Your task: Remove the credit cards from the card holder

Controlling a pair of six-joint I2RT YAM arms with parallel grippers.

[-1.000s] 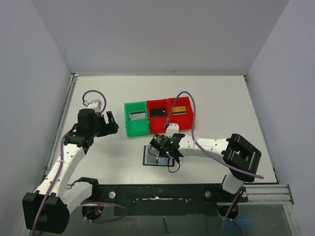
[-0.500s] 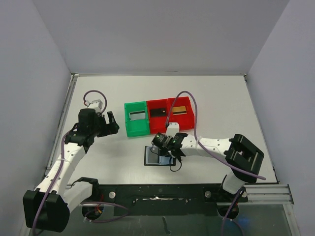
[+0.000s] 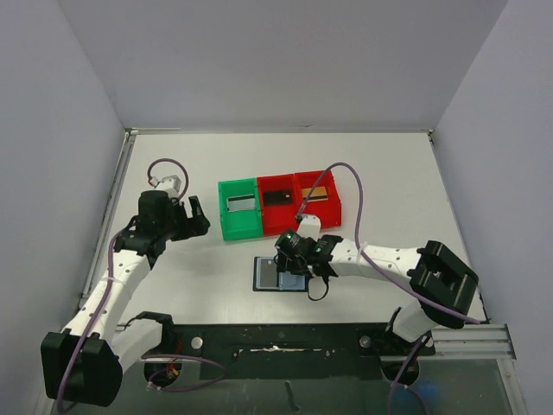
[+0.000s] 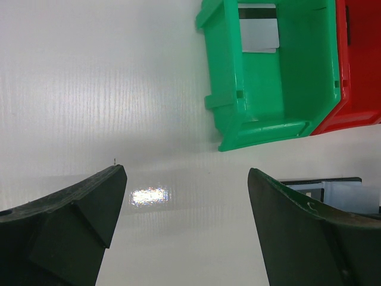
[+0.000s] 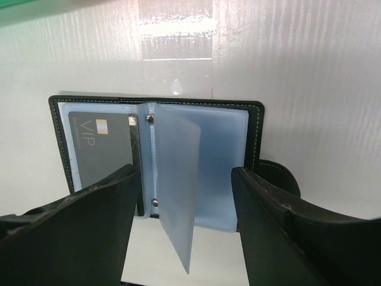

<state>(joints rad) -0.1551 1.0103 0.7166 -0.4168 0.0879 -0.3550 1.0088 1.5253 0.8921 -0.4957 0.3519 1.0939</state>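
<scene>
Parted fingers of the right gripper [image 5: 186, 179] hung just above the open black bifold card holder [image 5: 217, 155] near the table's front edge, gripping nothing, with one loose clear plastic sleeve [image 5: 175, 190] standing up between them. A dark grey VIP card [image 5: 98, 149] lay in the holder's left pocket. Off to the left, the left gripper [image 4: 186, 179] hovered wide and empty over the white table [image 4: 89, 71]. Beyond the holder stood a green plastic bin [image 4: 229, 71] with a silvery card [image 4: 259, 36]. Beside it, two red bins [image 3: 276, 216] held what looked like a black card [image 3: 278, 197] and a gold card [image 3: 318, 192].
</scene>
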